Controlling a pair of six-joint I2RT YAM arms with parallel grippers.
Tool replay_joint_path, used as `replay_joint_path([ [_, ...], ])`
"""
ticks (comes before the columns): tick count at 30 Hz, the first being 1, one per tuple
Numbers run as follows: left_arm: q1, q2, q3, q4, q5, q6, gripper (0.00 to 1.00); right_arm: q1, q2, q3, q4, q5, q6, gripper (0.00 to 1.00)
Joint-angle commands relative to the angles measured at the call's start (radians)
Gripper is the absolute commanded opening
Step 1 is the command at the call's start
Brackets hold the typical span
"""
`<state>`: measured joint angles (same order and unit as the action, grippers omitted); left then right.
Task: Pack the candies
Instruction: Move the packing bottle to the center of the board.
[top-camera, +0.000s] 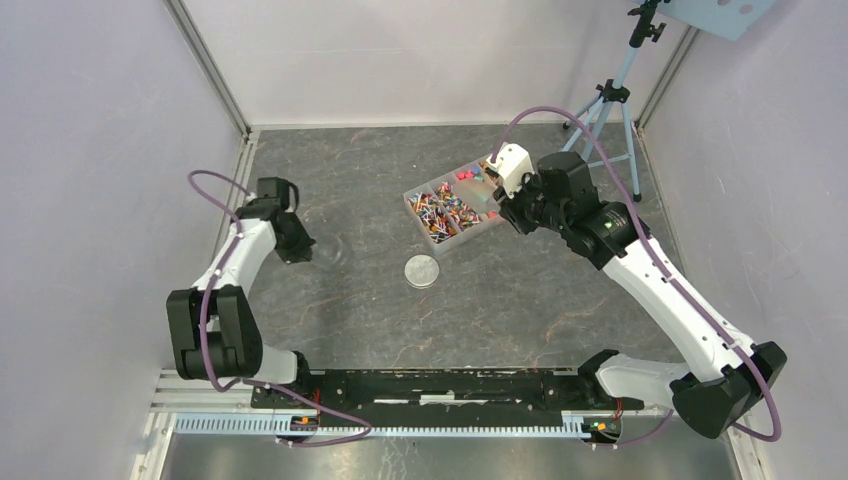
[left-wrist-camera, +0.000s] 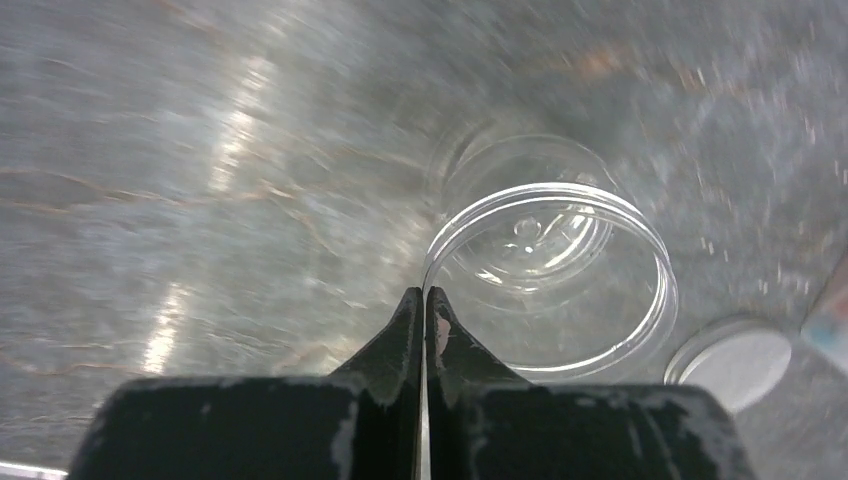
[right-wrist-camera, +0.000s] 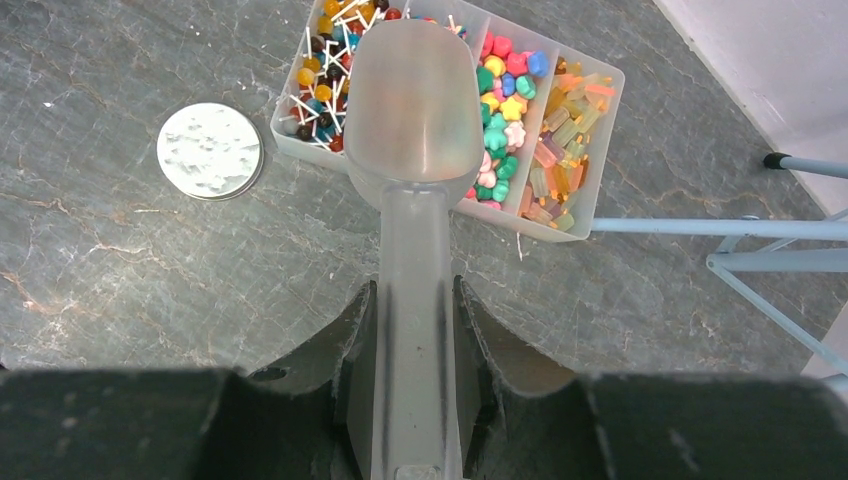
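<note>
The candies (right-wrist-camera: 505, 110) are small multicoloured sweets filling a clear divided tray (right-wrist-camera: 520, 222), seen at the back centre in the top view (top-camera: 452, 205). My right gripper (right-wrist-camera: 415, 295) is shut on the handle of a frosted plastic scoop (right-wrist-camera: 412, 100), whose empty bowl hovers over the tray's middle section. A clear round jar (left-wrist-camera: 660, 290) stands upright and empty on the table's left side (top-camera: 333, 250). My left gripper (left-wrist-camera: 425, 295) is shut on the near rim of that jar, with the thin wall pinched between its fingers.
A round grey lid (top-camera: 422, 271) lies flat on the table between jar and tray, also showing in the right wrist view (right-wrist-camera: 210, 150) and the left wrist view (left-wrist-camera: 735, 360). A blue tripod (top-camera: 610, 110) stands at the back right. Walls enclose the table.
</note>
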<state>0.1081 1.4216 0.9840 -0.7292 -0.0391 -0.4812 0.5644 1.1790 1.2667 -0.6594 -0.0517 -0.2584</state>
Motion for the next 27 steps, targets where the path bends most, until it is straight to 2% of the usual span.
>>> replay_joint_path([
  [1, -0.128, -0.047, -0.042, -0.007, 0.032, -0.054, 0.02, -0.006, 0.010, -0.006, 0.048, -0.006, 0.005, 0.00],
  [8, -0.273, -0.082, -0.065, -0.031, -0.014, -0.119, 0.04, -0.005, 0.039, -0.007, 0.036, 0.017, 0.010, 0.00],
  [13, -0.307, -0.091, -0.059, -0.036, -0.024, -0.137, 0.18, -0.005, 0.084, 0.005, -0.014, 0.056, 0.006, 0.00],
  [15, -0.313, -0.095, -0.063, -0.038, -0.018, -0.141, 0.29, -0.006, 0.102, 0.022, -0.042, 0.082, 0.006, 0.00],
  [18, -0.314, -0.101, -0.061, -0.040, 0.000, -0.135, 0.41, -0.005, 0.129, 0.057, -0.078, 0.098, 0.017, 0.00],
  [20, -0.313, -0.118, -0.035, -0.053, 0.015, -0.123, 0.56, -0.005, 0.148, 0.080, -0.099, 0.108, 0.022, 0.00],
  [24, -0.314, -0.210, 0.041, -0.047, 0.034, -0.065, 0.72, -0.007, 0.185, 0.110, -0.138, 0.145, 0.028, 0.00],
  [27, -0.315, -0.310, 0.084, -0.019, 0.034, 0.007, 0.98, -0.006, 0.220, 0.144, -0.171, 0.185, 0.028, 0.00],
])
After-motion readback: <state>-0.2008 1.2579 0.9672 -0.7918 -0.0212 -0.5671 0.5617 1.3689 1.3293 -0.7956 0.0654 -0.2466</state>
